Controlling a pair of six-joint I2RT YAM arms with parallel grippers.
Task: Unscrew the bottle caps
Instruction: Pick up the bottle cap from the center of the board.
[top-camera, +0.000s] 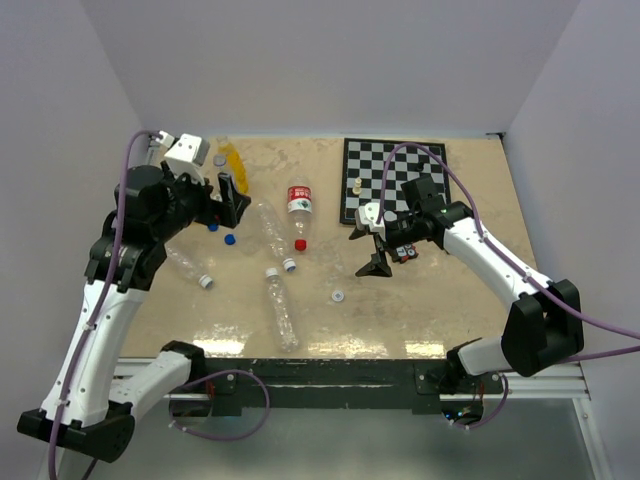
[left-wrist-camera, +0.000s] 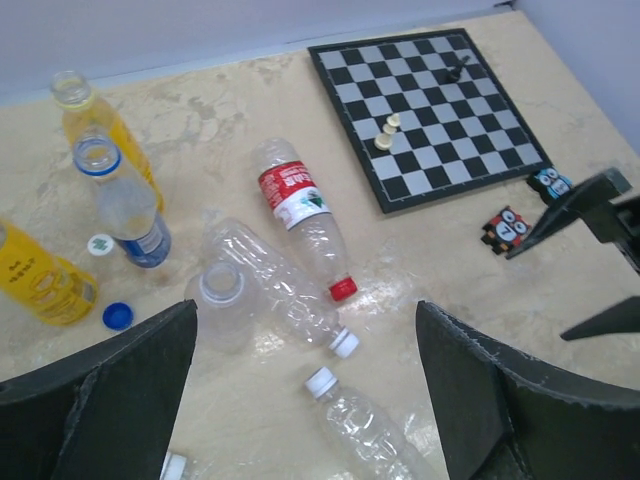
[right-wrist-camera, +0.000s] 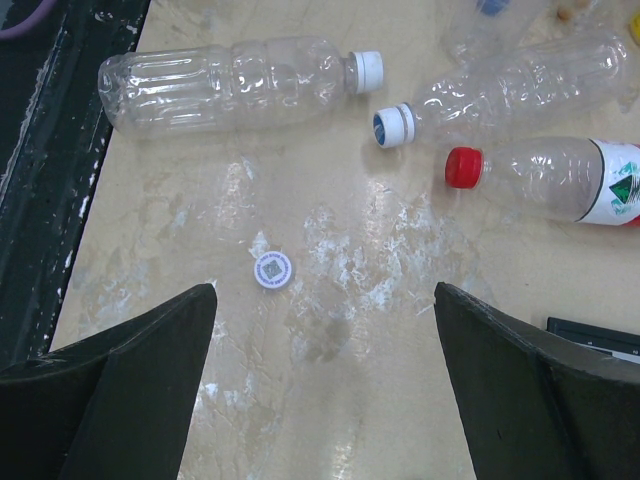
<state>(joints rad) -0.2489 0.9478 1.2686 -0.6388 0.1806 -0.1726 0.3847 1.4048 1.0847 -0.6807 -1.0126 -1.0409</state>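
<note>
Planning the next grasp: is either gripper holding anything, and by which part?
Nothing is held. The left gripper hangs open above a lying clear bottle, the right gripper open above a loose white cap; nothing sits between either pair of fingers.

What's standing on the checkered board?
Two pale chess pieces and one dark piece stand on the board. From above, the right arm covers part of it.

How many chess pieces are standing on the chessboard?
3. One white piece and another white piece stand side by side near the left edge of the chessboard; a dark piece stands near its far right corner. None appears hidden.
</note>
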